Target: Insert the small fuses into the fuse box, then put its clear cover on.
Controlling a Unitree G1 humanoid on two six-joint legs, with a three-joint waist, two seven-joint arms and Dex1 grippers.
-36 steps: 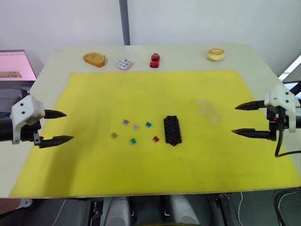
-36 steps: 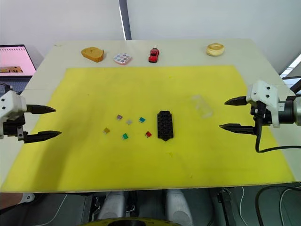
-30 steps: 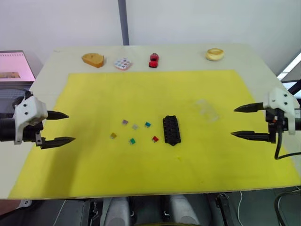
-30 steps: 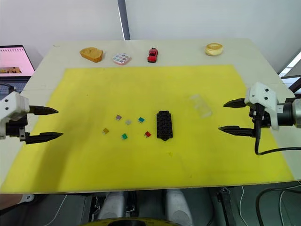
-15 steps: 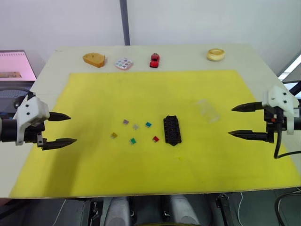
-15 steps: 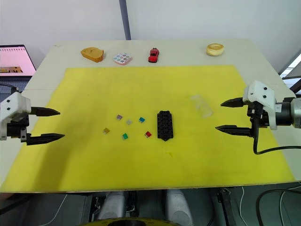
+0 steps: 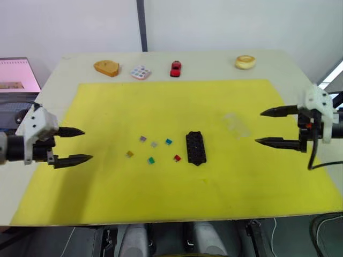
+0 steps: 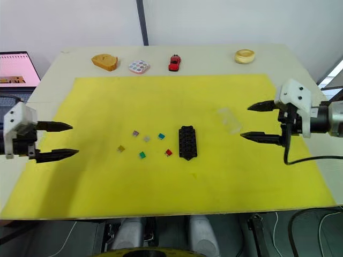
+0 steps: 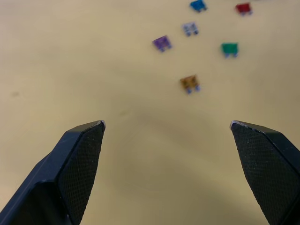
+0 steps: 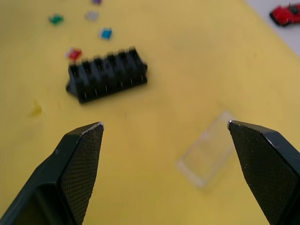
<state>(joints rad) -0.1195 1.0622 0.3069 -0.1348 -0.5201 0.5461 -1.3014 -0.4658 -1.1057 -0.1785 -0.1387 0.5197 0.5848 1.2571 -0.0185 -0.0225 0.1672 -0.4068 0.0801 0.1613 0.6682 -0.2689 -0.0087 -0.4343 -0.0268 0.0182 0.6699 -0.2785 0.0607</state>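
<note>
1. here the small fuses (image 7: 153, 148) lie loose on the yellow surface (image 7: 107, 187), just left of the fuse box (image 7: 195, 148), nearer the left claw (image 7: 75, 145).
2. the clear cover (image 7: 236, 124) sits near the right claw (image 7: 268, 127).
3. both claws gape wide, holding nothing.

Along the table's far edge: orange block (image 7: 107, 67), dotted pink disc (image 7: 141, 72), red toy car (image 7: 176, 68), tan ring (image 7: 245, 62).

Matt black plastic fuse box (image 10: 107, 75), glossy clear cover (image 10: 207, 153), seemingly foam-like matt yellow mat (image 8: 214, 182).
</note>
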